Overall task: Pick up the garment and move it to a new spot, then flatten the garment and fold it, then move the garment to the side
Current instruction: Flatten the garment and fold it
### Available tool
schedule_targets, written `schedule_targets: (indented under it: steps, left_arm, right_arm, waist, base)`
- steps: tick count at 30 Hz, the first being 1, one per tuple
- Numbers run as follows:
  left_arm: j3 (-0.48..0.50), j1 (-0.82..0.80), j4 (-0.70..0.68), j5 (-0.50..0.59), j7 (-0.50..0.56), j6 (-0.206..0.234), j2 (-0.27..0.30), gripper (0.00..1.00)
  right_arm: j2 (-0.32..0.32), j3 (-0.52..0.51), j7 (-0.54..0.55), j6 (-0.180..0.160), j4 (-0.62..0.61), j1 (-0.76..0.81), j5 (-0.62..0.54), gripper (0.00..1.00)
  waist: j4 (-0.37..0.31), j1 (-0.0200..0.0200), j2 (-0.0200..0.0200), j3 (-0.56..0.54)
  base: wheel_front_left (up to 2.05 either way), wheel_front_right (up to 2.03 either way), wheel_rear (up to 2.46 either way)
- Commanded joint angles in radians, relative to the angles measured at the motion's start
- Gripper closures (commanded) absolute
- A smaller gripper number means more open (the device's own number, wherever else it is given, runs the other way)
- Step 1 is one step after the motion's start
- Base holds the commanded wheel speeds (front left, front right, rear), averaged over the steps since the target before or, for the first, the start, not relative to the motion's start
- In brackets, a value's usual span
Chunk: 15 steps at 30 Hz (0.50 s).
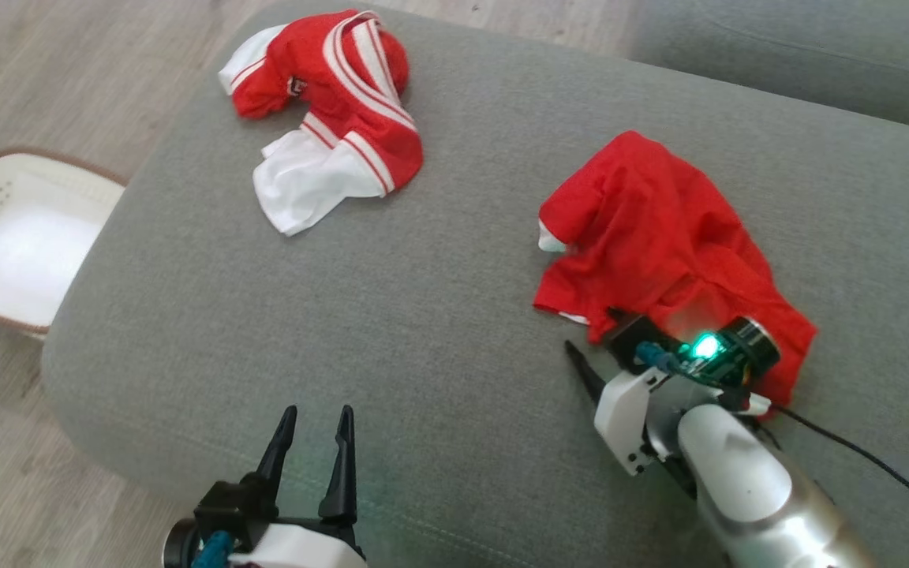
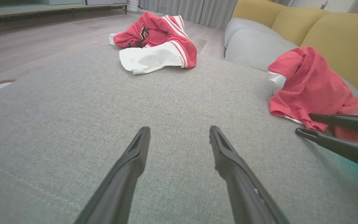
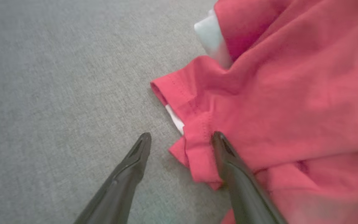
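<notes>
A crumpled red garment [image 1: 660, 229] [image 2: 309, 87] [image 3: 291, 93] lies on the right part of the grey sofa cushion [image 1: 439, 315]. My right gripper [image 1: 600, 343] [image 2: 305, 124] [image 3: 182, 137] is open at its near-left corner, with the hem between the fingers. One finger rests on the red cloth, the other over bare cushion. My left gripper [image 1: 318, 414] [image 2: 180, 129] is open and empty over the cushion's front edge, well left of the garment.
A second garment, red and white with stripes [image 1: 336, 102] [image 2: 157, 46], lies bunched at the cushion's far left. A white perforated basket [image 1: 13, 237] stands on the wood floor to the left. Yellow back cushions [image 2: 337, 31] rise behind the red garment. A black cable [image 1: 873, 465] trails from my right arm.
</notes>
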Motion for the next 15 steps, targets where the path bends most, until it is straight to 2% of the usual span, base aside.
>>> schedule_targets:
  steps: [1,2,4,9,15]
  left_arm:
    - [0.028,-0.041,-0.021,0.007,-0.012,-0.006,-0.006,0.00]
    - [0.029,-0.041,-0.020,0.008,-0.012,-0.006,-0.007,0.00]
    - [0.034,-0.040,-0.020,0.009,-0.012,-0.006,-0.009,0.00]
    - [0.045,-0.038,-0.019,0.014,-0.012,-0.007,-0.011,0.00]
    - [0.055,-0.032,-0.014,0.024,-0.012,-0.012,-0.002,0.00]
  right_arm:
    - [0.005,-0.010,0.026,0.004,-0.013,-0.035,-0.029,0.23]
    - [0.005,-0.021,0.040,0.004,-0.010,-0.036,-0.038,0.58]
    - [0.005,-0.041,0.063,0.004,-0.013,-0.037,-0.043,1.00]
    - [0.005,-0.046,0.056,0.004,-0.045,-0.037,-0.015,1.00]
    - [0.005,-0.011,-0.023,0.004,-0.148,-0.052,0.113,1.00]
  waist:
    - [0.011,-0.0002,0.0000,0.006]
    - [0.013,-0.0002,0.0000,0.006]
    - [0.011,-0.0002,0.0000,0.005]
    - [-0.010,-0.0002,0.0000,0.000]
    - [-0.075,-0.0002,0.0000,-0.030]
  base:
    - [0.00,0.00,0.00]
    - [0.00,0.00,0.00]
    - [0.00,0.00,0.00]
    - [0.00,0.00,0.00]
    - [0.00,0.00,0.00]
